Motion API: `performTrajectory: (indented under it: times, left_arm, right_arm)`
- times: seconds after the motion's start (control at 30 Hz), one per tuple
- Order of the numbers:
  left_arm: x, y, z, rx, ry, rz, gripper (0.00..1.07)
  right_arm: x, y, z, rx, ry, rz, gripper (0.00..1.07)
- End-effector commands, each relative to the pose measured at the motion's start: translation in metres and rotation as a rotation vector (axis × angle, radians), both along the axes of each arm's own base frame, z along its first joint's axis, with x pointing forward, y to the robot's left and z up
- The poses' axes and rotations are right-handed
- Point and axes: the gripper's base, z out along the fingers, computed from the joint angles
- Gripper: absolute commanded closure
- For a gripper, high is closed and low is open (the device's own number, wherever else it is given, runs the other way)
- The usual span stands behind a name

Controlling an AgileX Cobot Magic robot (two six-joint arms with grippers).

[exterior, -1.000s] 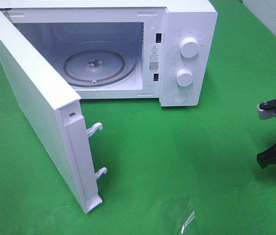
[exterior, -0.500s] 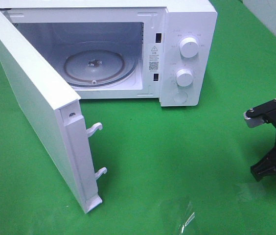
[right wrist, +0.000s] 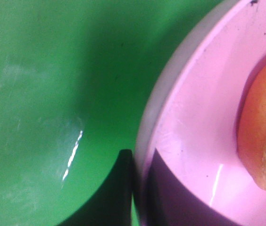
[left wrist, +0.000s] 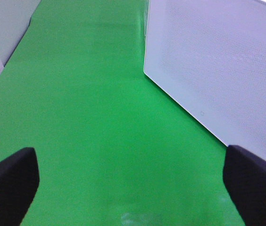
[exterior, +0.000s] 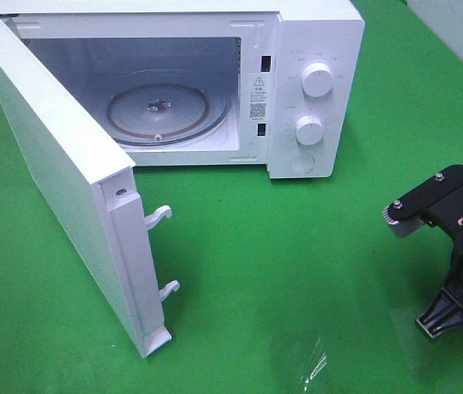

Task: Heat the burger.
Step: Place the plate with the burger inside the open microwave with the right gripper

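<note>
The burger [right wrist: 264, 141] is seen at the right edge of the right wrist view, resting on a pink plate [right wrist: 194, 122]. The plate's rim is pinched by the right gripper [right wrist: 137, 188]. The left gripper [left wrist: 132, 181] is held spread above the green table [left wrist: 86, 117].

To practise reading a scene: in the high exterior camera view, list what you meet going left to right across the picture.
Open microwave door → glass turntable inside the cavity → two white control knobs → right arm's gripper at the picture's right edge.
</note>
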Motion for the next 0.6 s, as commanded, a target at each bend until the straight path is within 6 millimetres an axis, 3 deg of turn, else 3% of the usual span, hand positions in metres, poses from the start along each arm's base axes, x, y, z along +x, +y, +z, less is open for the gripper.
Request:
performTrajectory:
  times: [0.03,0.4,0.6]
  left_arm:
    - [-0.002,-0.001,0.000,-0.007,-0.025,-0.001,0.09]
    - [-0.002,-0.001,0.000,-0.007,-0.025,-0.001,0.09]
    - [-0.002,-0.001,0.000,-0.007,-0.025,-0.001,0.09]
  right_arm:
    - [-0.007,-0.001,0.007,-0.045,-0.026,0.040,1.07]
    - [-0.030,0.018,0.016,-0.068,-0.042,0.190,1.07]
    - [-0.044,0.038,0.018,-0.116,-0.058,0.359,1.07]
